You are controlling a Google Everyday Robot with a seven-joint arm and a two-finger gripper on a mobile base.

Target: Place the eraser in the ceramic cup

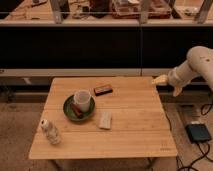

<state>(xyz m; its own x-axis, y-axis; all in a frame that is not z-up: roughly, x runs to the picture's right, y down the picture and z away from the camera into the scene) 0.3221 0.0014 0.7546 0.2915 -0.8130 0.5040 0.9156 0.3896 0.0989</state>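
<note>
The approach is judged to be the step in hand: the tool is seen released and empty, off the far right corner of the desk. The eraser lies near the far edge, just beside the ceramic cup. A leftward reach along the far edge is called for, and bare board is offered there.

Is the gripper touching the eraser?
Apart. The camera view shows the gripper by the far right corner of the table, bare wood separating it from the eraser.
</note>
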